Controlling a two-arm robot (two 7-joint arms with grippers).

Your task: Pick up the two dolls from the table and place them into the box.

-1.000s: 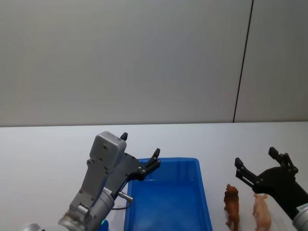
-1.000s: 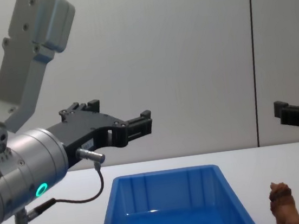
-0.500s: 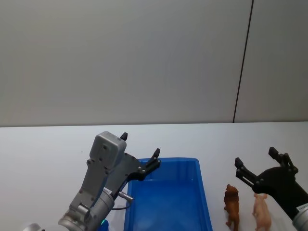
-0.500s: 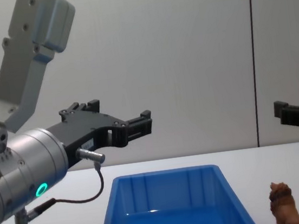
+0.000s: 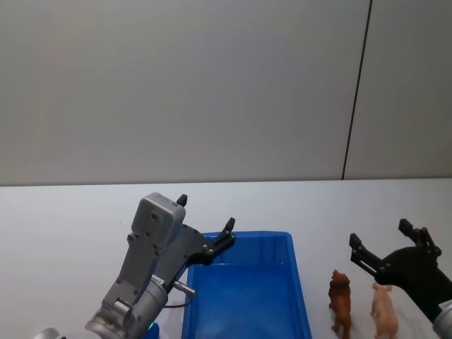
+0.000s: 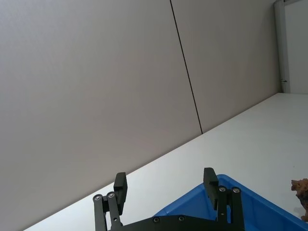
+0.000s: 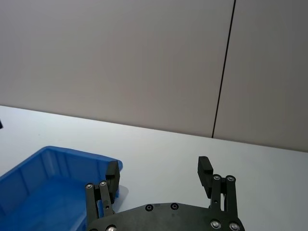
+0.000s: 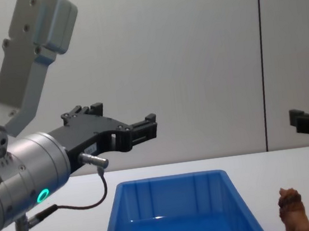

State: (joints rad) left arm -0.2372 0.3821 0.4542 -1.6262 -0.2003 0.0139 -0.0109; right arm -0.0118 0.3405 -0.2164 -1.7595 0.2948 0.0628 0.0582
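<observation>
Head view: approach step, neither doll grasped yet.
Right gripper [image 5: 381,236], jaws spread and empty, hovers above brown doll [image 5: 340,300] and pink doll [image 5: 385,311]; box [image 5: 301,289] sits to its left. Next it must descend and close on one. Left gripper [image 5: 206,213] idles, spread, over the box.

Wears matte black on the left gripper [image 6: 165,179] and right gripper [image 7: 159,168] alike: two blocky fingers apiece on a flat plate dotted with silver screws [image 7: 149,208]. Pairs a boxy pale-grey link [image 8: 36,28] with a brushed-silver wrist barrel [image 8: 20,171] on the left arm, plus a glowing green ring [image 8: 42,195] at 5 o'clock on the barrel and a thin black cable [image 8: 95,203] looping from a small metal plug [image 8: 94,162].
</observation>
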